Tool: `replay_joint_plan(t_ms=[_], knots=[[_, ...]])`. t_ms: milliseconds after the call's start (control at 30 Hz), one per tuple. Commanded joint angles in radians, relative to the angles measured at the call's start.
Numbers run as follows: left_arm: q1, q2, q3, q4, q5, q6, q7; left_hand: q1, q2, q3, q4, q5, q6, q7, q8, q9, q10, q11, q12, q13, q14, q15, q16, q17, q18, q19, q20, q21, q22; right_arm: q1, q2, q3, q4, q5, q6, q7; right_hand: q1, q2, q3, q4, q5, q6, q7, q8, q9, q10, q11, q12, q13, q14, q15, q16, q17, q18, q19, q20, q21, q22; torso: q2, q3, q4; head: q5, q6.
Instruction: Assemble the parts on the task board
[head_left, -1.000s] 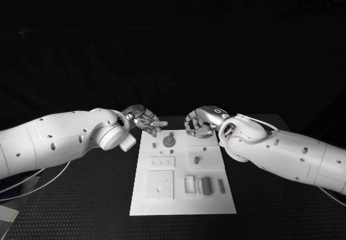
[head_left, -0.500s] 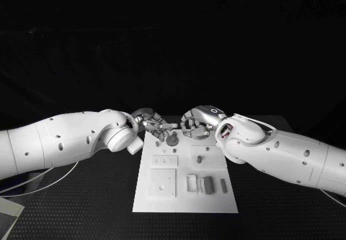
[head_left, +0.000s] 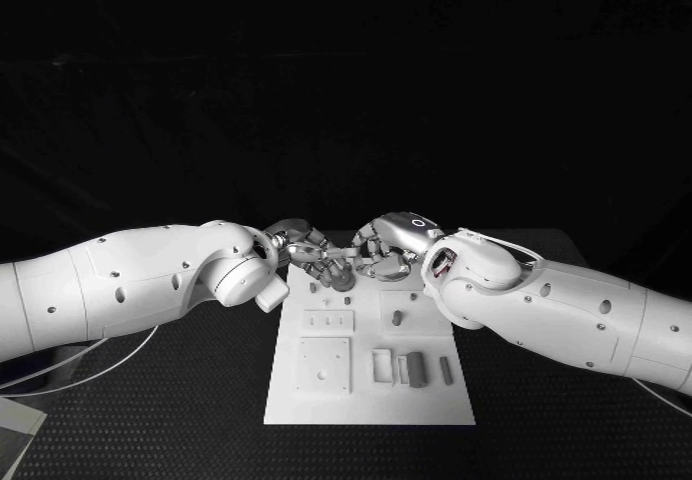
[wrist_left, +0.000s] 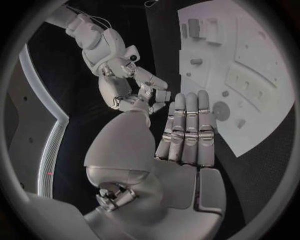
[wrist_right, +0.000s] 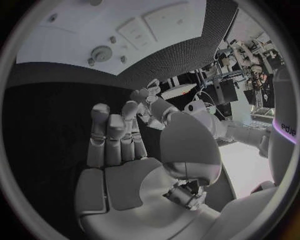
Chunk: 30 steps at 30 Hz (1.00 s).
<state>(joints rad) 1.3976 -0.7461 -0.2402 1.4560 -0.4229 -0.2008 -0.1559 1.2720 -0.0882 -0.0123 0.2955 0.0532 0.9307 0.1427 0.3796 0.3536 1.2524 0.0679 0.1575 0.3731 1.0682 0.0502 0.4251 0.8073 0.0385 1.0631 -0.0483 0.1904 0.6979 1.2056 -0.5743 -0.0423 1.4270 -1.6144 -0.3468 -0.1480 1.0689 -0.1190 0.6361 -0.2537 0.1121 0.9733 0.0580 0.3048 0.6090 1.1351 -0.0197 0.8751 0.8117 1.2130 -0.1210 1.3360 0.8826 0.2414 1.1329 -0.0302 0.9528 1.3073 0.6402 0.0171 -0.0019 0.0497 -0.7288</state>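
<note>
- Black and finely textured, the surface (head_left: 173, 420) carries the white task board (head_left: 369, 400) lying lengthwise in the middle, with darkness all around it.
- Both white arms crowd over the board's far end, and that is where I would expect trouble: the left hand (head_left: 306, 245) and the right hand (head_left: 381, 252) are very close together (almost finger to finger), so a small misjudged reach could knock one into the other.
- Neither hand holds anything that I can make out; in the wrist views the left hand's fingers (wrist_left: 187, 130) lie straight, side by side, and the right hand's fingers (wrist_right: 112, 135) are loosely raised.
- A round toothed part (wrist_left: 220, 109) sits on the board just beyond the left fingertips; a sideways brush could slide it away from its place, or nudge the small pegs (wrist_right: 114, 39) nearby.
- Nearer the robot lie a raised square plate (head_left: 322, 364) and several parts lying flat (head_left: 415, 369), well apart from both hands and not in their way.
</note>
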Motion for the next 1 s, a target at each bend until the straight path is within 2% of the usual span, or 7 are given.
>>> replay_joint_plan(t_ms=[33, 367, 667, 1000], knots=[[0.0, 0.002, 0.001, 0.003, 0.016, 0.023, 0.003, -0.006, 0.003, 0.008, -0.001, -0.004, 0.006, 0.0, -0.006, 0.0, -0.003, -0.002, -0.004, 0.003, -0.007, -0.001, -0.005, 0.002, 0.008, -0.003, -0.002, -0.005, 0.002, -0.001, 0.003, 0.0, 0.003, -0.007, 0.01, -0.003, -0.004, -0.009, 0.001, 0.006, 0.001, 0.041, 0.035, 0.002, 0.002, 0.006, 0.002, 0.004, 0.001, 0.005, -0.003, 0.004, 0.001, 0.02, 0.005, -0.002, 0.005, 0.015, 0.001, 0.0009, 0.0009, -0.002, 0.001], [0.0, 0.005, 0.001, 0.008, 0.016, 0.056, -0.01, 0.009, 0.013, 0.015, -0.002, -0.005, 0.016, -0.004, -0.002, 0.003, 0.004, -0.005, -0.004, 0.014, -0.001, -0.004, -0.002, 0.006, 0.008, 0.001, -0.004, -0.005, 0.006, -0.001, 0.004, 0.0, 0.01, -0.007, 0.004, -0.005, -0.004, -0.01, 0.0, 0.006, 0.001, 0.041, 0.035, 0.002, 0.002, 0.006, 0.001, 0.003, 0.001, 0.005, -0.003, 0.004, 0.0, 0.02, 0.005, -0.003, 0.005, 0.015, 0.002, 0.001, 0.0021, -0.003, -0.001], [0.0, 0.007, 0.001, 0.008, 0.038, 0.039, 0.002, 0.021, 0.022, 0.013, -0.003, -0.005, 0.026, -0.009, 0.002, 0.007, 0.013, -0.01, -0.004, 0.023, 0.004, -0.007, 0.001, 0.011, 0.008, 0.005, -0.006, -0.003, 0.01, -0.001, 0.01, 0.0, 0.015, -0.006, 0.014, -0.002, -0.005, -0.01, 0.0, 0.007, 0.001, 0.041, 0.035, 0.002, 0.003, 0.007, 0.001, 0.003, 0.001, 0.006, -0.004, 0.004, 0.0, 0.02, 0.006, -0.003, 0.005, 0.015, 0.003, 0.0019, 0.0002, -0.005, -0.001], [0.0, 0.011, 0.001, 0.018, 0.048, 0.04, 0.004, 0.034, 0.03, 0.009, -0.003, -0.005, 0.03, -0.011, 0.003, 0.008, 0.017, -0.011, -0.005, 0.029, 0.007, -0.009, 0.002, 0.013, 0.007, 0.007, -0.008, -0.003, 0.013, -0.003, 0.015, 0.0, 0.018, -0.004, 0.012, -0.001, -0.006, -0.01, 0.0, 0.008, 0.001, 0.042, 0.034, 0.001, 0.003, 0.007, 0.001, 0.002, 0.002, 0.006, -0.004, 0.004, 0.0, 0.02, 0.006, -0.003, 0.005, 0.014, 0.004, 0.0025, 0.0013, -0.007, -0.002]])
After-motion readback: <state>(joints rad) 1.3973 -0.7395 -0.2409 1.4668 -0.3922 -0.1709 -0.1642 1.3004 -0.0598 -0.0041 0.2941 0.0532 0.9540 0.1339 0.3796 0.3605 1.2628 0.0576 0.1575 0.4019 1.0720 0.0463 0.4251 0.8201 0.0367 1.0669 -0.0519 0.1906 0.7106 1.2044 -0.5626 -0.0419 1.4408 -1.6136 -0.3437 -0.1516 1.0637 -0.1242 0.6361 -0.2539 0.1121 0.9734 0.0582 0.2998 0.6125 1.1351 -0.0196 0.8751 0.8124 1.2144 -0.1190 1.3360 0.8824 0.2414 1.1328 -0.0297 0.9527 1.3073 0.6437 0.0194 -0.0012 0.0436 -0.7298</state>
